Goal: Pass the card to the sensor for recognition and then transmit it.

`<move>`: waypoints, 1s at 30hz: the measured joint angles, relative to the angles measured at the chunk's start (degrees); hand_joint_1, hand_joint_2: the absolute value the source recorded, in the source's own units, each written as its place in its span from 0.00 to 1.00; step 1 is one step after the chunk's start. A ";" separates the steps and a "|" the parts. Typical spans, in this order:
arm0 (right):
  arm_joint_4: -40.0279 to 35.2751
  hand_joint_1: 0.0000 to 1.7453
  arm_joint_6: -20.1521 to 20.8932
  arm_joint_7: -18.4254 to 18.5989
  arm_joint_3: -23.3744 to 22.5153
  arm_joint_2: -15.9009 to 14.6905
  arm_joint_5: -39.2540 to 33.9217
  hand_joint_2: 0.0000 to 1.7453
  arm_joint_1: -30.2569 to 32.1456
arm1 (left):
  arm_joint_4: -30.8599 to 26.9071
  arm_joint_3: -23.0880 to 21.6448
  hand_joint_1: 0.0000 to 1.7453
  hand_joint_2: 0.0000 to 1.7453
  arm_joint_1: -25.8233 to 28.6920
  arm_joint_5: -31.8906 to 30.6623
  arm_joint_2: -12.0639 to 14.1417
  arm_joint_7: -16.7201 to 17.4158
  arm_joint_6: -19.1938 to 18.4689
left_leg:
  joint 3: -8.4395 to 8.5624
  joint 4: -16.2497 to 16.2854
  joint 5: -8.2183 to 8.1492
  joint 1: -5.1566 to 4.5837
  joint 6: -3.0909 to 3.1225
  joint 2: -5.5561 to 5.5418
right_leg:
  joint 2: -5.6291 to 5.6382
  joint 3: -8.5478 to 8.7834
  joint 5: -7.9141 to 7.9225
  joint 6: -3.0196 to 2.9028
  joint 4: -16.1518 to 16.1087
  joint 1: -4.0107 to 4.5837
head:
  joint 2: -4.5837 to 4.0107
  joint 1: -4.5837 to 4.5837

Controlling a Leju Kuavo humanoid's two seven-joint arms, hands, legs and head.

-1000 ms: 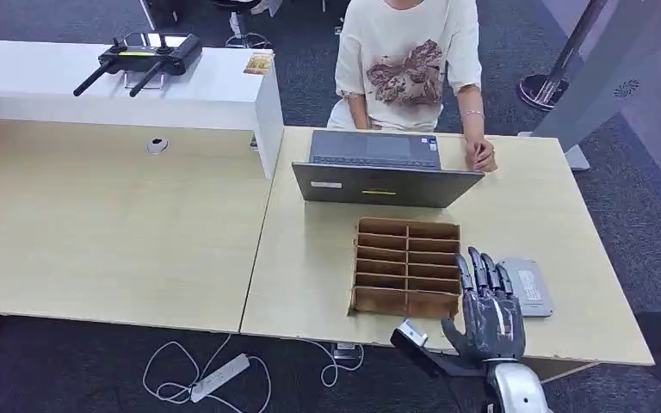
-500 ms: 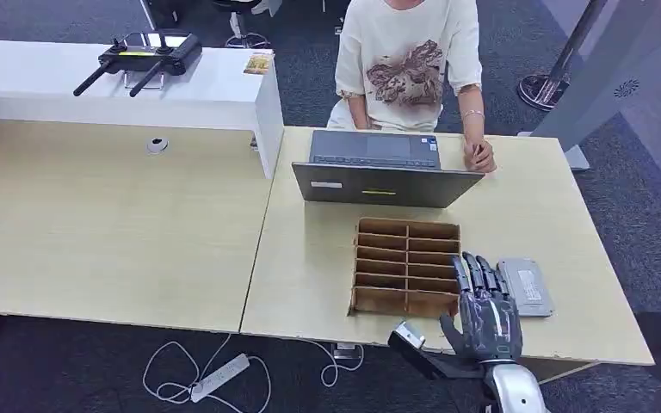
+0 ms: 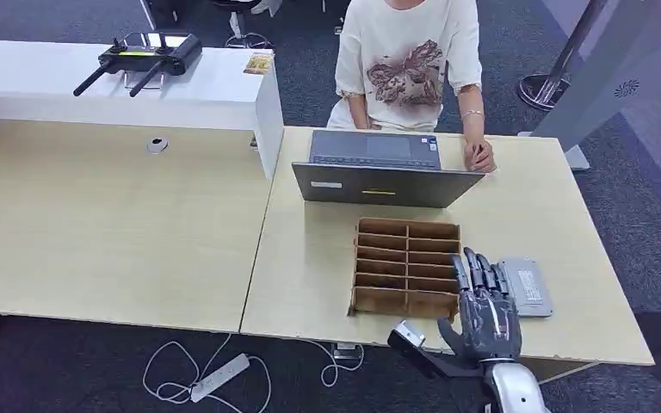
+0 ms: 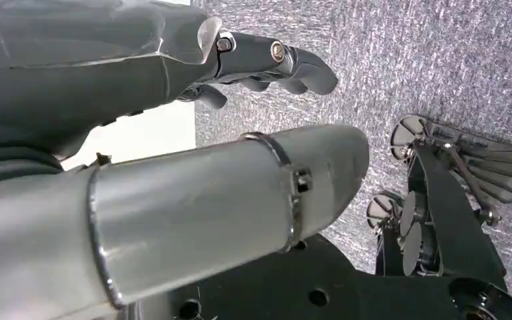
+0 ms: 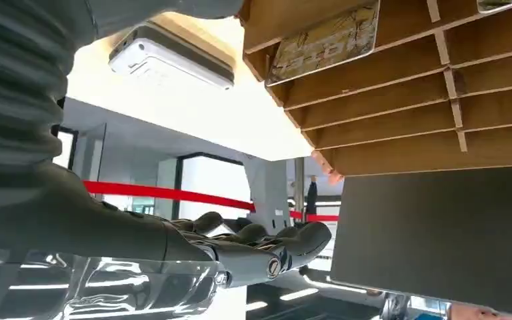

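Right hand [image 3: 484, 308]: raised over the near edge of the table [image 3: 310, 275], fingers extended and apart, holding nothing; it hovers between the wooden rack [image 3: 406, 267] and the grey sensor [image 3: 527, 286], its fingertips over the rack's near right corner. Left hand [image 4: 173, 60]: hanging beside the body above the carpet, fingers extended, nothing in it. Wooden rack: open compartments in two columns, just beside the sensor. Card [image 5: 325, 44]: lying in one slot of the rack, picture side showing, seen in the right wrist view; which slot cannot be told from the head view. Sensor: flat, on the table to the right of the rack. Laptop [image 3: 385, 168]: beyond the rack, with a seated person's hand [image 3: 480, 155] resting beside it. Step in hand, judged: reaching for the card. Done well, the hand lowers over the card's slot, pinches the exposed edge without pushing the light rack, and lifts the card straight out before crossing to the sensor.
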 joint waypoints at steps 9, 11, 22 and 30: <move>0.22 0.04 0.00 -0.35 0.20 0.00 -1.38 1.00 -0.24 | 0.00 -0.52 0.00 0.00 0.00 0.17 0.02 0.00 0.00 | 0.00 0.00 0.00 0.00 0.00 0.00 | 0.00 0.00 0.00 0.00 0.00 0.00 | 0.00 0.00; 0.39 0.05 0.00 -0.39 0.35 0.00 -1.38 1.00 -0.40 | 0.00 -0.55 0.00 0.00 0.00 0.17 0.04 0.00 0.00 | 0.00 0.00 0.00 0.00 0.00 0.00 | 0.00 0.00 0.00 0.00 0.00 0.00 | 0.00 0.00; 1.57 0.14 -0.02 -0.68 1.36 0.00 -2.05 1.00 -1.67 | 0.00 -0.57 0.00 0.00 0.00 0.52 0.09 0.00 0.00 | 0.00 0.00 0.00 0.00 0.00 0.00 | 0.00 0.00 0.00 0.00 0.00 0.00 | 0.00 0.00; 2.14 0.20 -0.02 -0.70 1.77 0.00 -2.08 1.00 -2.22 | 0.00 -0.59 0.00 0.00 0.01 0.52 0.09 0.00 -0.11 | 0.00 0.00 0.00 0.00 0.00 0.00 | 0.00 0.00 0.00 0.00 0.00 0.00 | 0.00 0.00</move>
